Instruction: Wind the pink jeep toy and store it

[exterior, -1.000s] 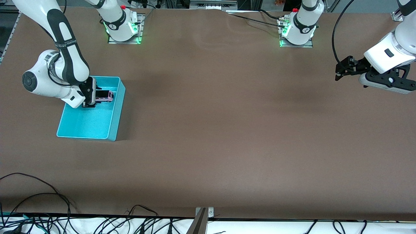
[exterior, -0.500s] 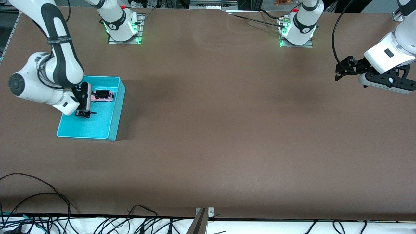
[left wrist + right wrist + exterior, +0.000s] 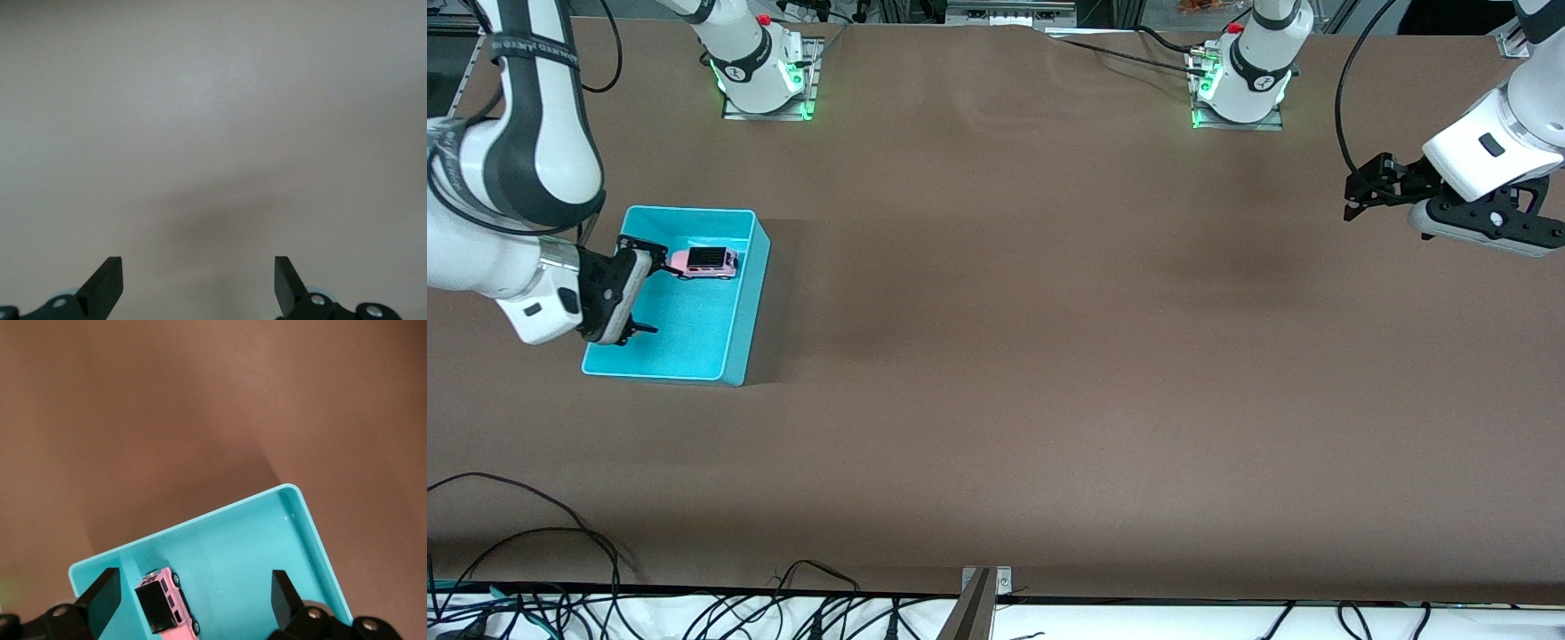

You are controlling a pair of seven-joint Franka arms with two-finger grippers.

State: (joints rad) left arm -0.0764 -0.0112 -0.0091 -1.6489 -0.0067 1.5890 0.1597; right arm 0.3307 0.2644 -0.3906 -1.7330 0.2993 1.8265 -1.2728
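Note:
The pink jeep toy (image 3: 703, 261) (image 3: 167, 605), pale pink with a black roof, rests on its wheels inside the turquoise bin (image 3: 740, 329) (image 3: 267, 500), in the half of the bin farther from the front camera. My right gripper (image 3: 644, 287) (image 3: 193, 590) is open and raised over the bin's outer side, apart from the jeep, with nothing between its fingers. My left gripper (image 3: 1353, 188) (image 3: 198, 277) hangs open and empty over bare table at the left arm's end, where that arm waits.
The two arm bases (image 3: 763, 71) (image 3: 1240, 80) stand at the table edge farthest from the front camera. Loose black cables (image 3: 560, 596) lie along the nearest edge. Brown tabletop (image 3: 1049, 311) stretches between the bin and the left gripper.
My right gripper let go of the jeep, opened wide and drew up and away toward the bin's outer side. The jeep stays in the bin. The left arm has not moved.

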